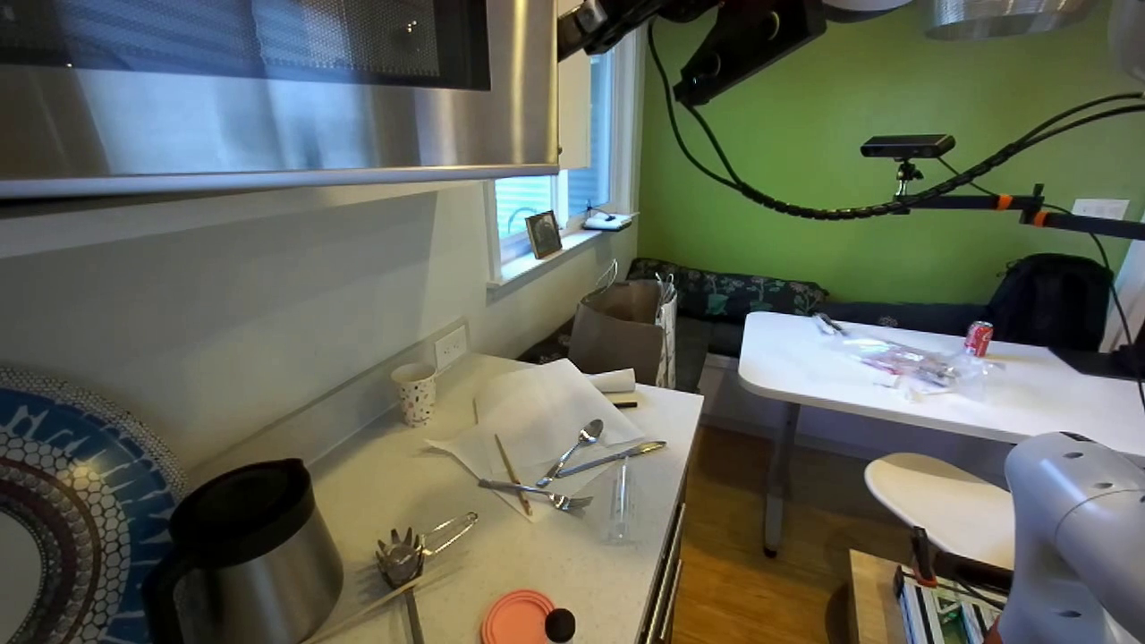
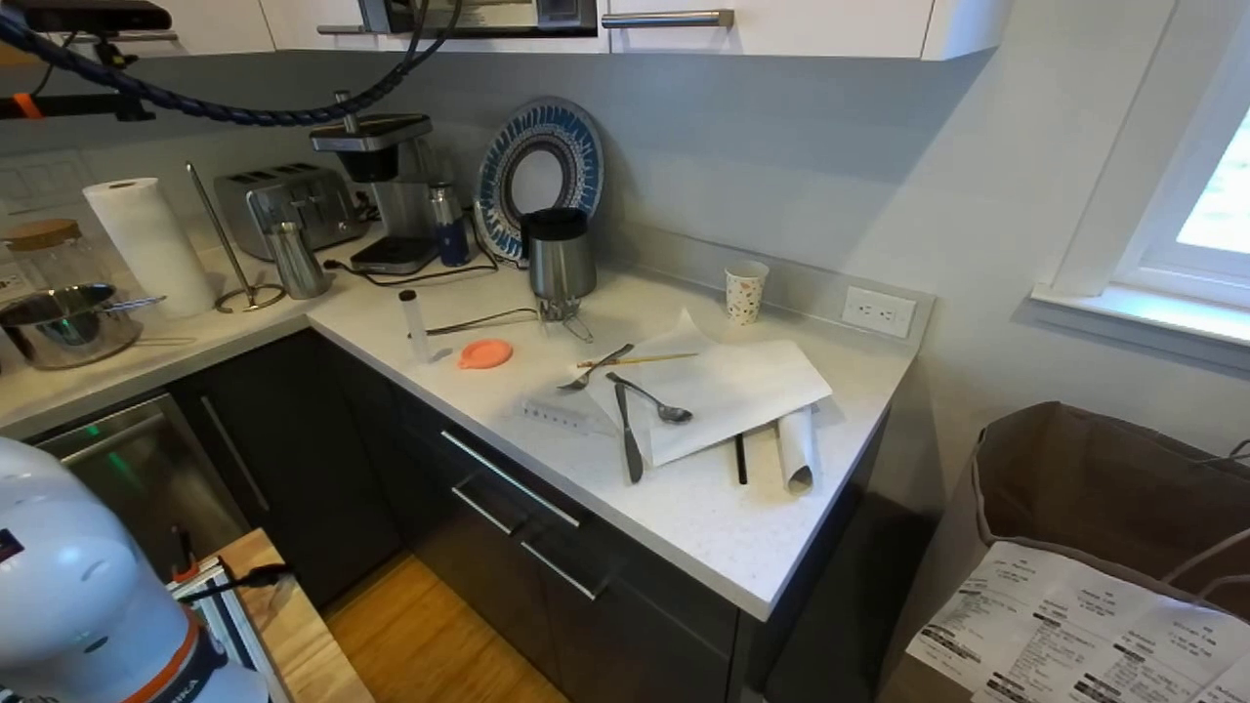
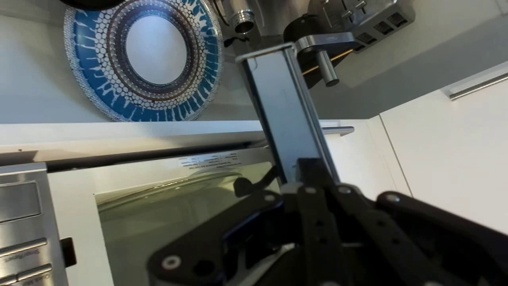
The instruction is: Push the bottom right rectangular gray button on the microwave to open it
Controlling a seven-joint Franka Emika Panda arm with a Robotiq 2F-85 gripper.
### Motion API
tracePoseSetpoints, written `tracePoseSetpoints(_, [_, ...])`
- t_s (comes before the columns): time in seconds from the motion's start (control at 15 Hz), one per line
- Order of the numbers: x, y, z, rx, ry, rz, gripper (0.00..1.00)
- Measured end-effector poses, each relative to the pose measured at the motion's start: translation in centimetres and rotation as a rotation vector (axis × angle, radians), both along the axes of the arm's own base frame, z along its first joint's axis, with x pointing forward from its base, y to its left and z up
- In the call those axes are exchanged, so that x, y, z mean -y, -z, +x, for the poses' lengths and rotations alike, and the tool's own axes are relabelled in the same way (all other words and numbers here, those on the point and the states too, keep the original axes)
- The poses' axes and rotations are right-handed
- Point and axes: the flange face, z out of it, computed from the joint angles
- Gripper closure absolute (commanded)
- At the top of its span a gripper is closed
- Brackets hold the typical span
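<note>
The stainless-steel microwave's door (image 1: 268, 98), with dark glass, fills the upper left of an exterior view. The wrist view is upside down. There the door (image 3: 283, 107) stands swung open, seen at a slant, beside the exposed cavity (image 3: 166, 222). The gray rectangular button (image 3: 18, 200) is on the control panel at the far left. In an exterior view the microwave (image 2: 508, 15) is cut off at the top. My gripper (image 3: 311, 165) is shut, with nothing visible between its fingers. Its tip overlaps the door; contact is unclear. The gripper (image 1: 572, 36) shows at the door's right edge.
White cabinets (image 3: 452, 167) adjoin the microwave. Below are a blue patterned plate (image 3: 93, 51), a coffee maker (image 3: 325, 43) and a toaster (image 3: 381, 24). The counter (image 2: 703, 527) holds a steel carafe (image 2: 564, 264), cutlery, paper and a cup (image 2: 746, 293). Cables (image 1: 832, 213) hang from the arm.
</note>
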Motion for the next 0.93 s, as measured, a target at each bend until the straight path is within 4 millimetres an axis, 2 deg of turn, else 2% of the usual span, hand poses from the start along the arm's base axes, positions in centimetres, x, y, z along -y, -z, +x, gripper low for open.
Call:
tracePoseSetpoints(0.47, [2.9, -0.5, 0.2, -0.06, 0.246, -0.081, 1.0])
tracePoseSetpoints(0.53, [3.3, -0.3, 0.3, -0.077, 0.277, -0.094, 0.74])
tracePoseSetpoints(0.67, [4.0, 0.3, 0.5, -0.117, 0.332, -0.116, 0.66])
tracePoseSetpoints(0.93, [4.7, 3.1, 1.4, -0.217, 0.42, -0.179, 0.35])
